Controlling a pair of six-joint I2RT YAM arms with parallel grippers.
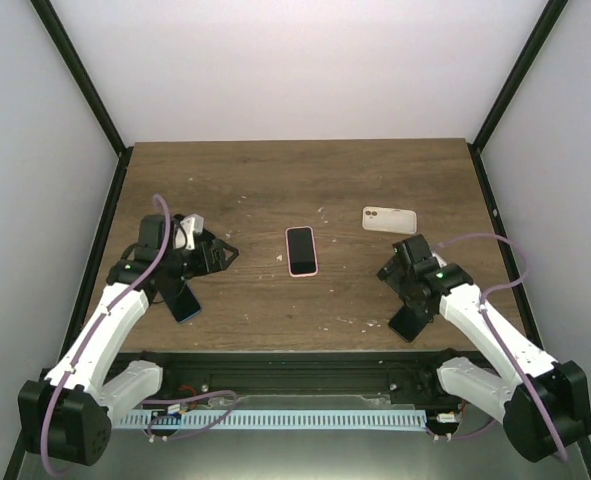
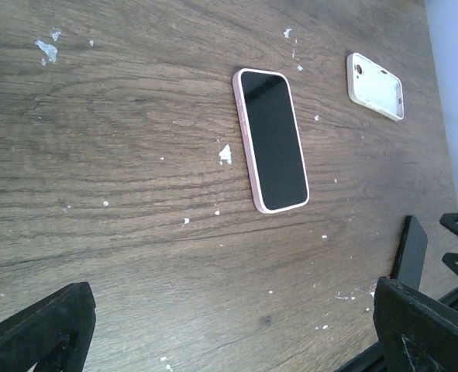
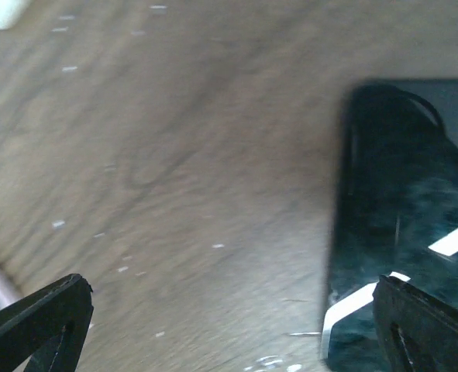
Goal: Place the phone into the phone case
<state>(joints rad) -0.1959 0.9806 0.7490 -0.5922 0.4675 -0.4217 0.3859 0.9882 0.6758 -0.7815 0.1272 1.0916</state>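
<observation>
The phone (image 1: 300, 250), pink-edged with a dark screen up, lies flat at the table's middle; it also shows in the left wrist view (image 2: 271, 139). The empty white case (image 1: 389, 218) lies to its right and farther back, and it shows small in the left wrist view (image 2: 376, 85). My left gripper (image 1: 227, 255) is open and empty, left of the phone and apart from it (image 2: 236, 329). My right gripper (image 1: 387, 272) is open and empty, in front of the case and right of the phone (image 3: 232, 329). The right wrist view is blurred.
A dark flat slab (image 1: 183, 300) lies under the left arm. Another black slab (image 1: 410, 322) lies by the right arm near the front edge; a dark glossy slab fills the right of the right wrist view (image 3: 403, 217). White specks dot the wooden table (image 1: 275, 190).
</observation>
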